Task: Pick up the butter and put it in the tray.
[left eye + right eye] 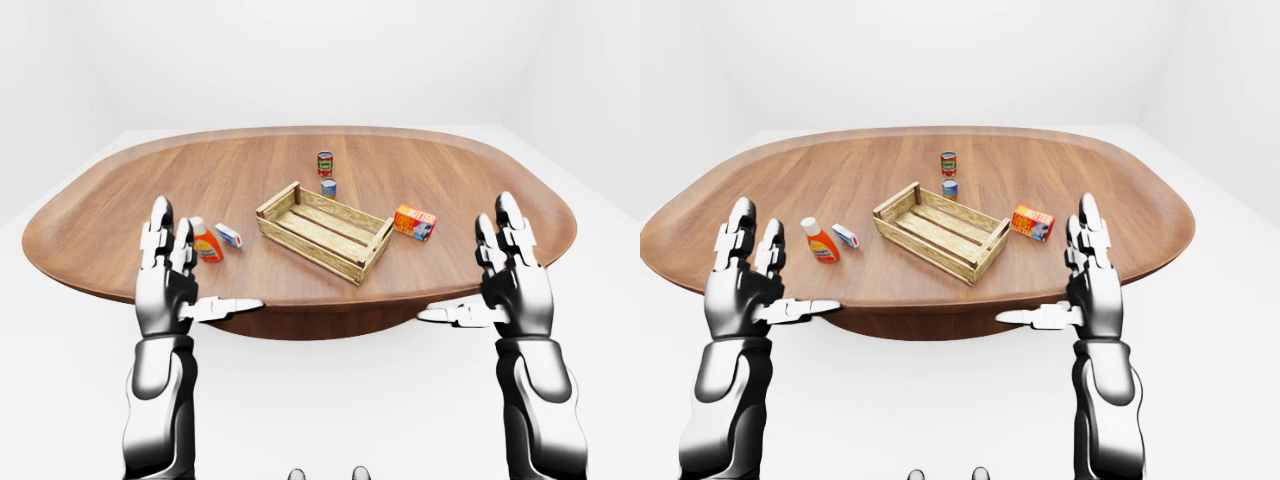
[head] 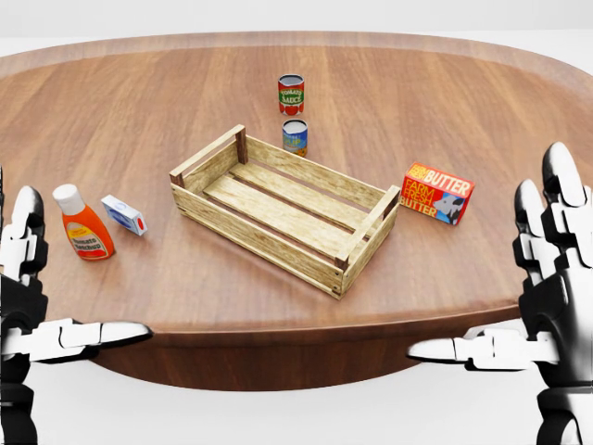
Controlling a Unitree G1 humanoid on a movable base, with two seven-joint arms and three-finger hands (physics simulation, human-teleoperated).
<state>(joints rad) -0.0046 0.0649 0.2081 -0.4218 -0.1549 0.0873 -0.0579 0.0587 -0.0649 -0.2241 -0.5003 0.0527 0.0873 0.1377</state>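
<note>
Two hands raised at the table's near edge, both empty.

The left hand (image 1: pixel 170 285) and right hand (image 2: pixel 547 306) have fingers spread, thumbs pointing inward. The butter (image 2: pixel 437 194) lies on the table (image 2: pixel 482 102) up and left of the right hand, just right of the tray (image 2: pixel 283 208), not touching it.

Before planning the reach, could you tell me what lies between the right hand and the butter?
Only bare table: in the head view, the open right hand hovers at the table's near edge, apart from the butter.
</note>
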